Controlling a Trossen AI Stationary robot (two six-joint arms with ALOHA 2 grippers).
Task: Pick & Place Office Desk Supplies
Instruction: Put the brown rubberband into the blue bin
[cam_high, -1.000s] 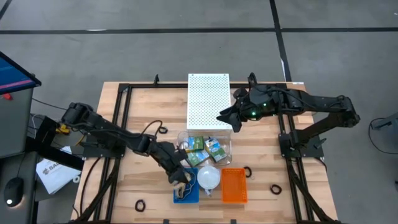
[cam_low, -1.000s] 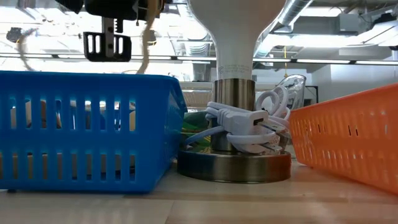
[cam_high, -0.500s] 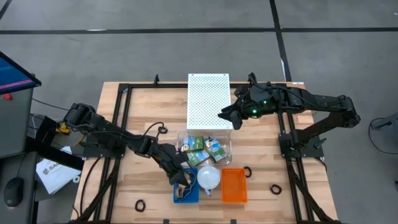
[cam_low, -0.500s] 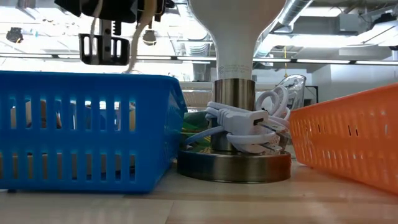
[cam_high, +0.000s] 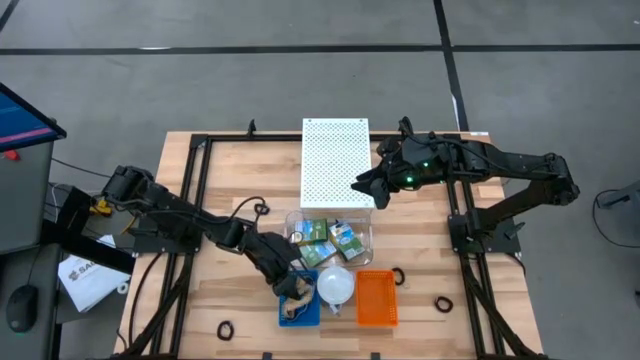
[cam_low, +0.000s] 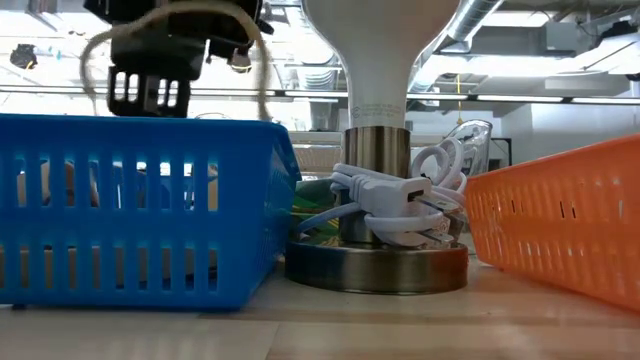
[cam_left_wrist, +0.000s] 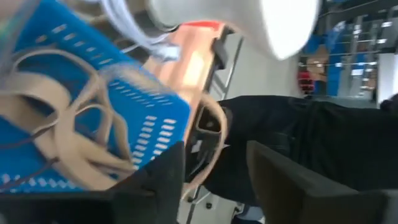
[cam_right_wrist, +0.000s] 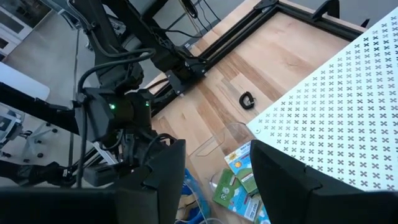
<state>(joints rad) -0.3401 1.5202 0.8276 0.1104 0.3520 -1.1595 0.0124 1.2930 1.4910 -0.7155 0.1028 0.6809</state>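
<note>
The left pincer (cam_low: 148, 90), lower centre over the blue basket (cam_low: 140, 215), has just opened. Its rubber bands (cam_left_wrist: 68, 124) are dropping in, so this placement looks done. The right pincer (cam_high: 362, 190) waits open, empty.

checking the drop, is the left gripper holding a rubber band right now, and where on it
Cannot be told. The left gripper stands open above the blue basket; a tan rubber band is draped around it.
</note>
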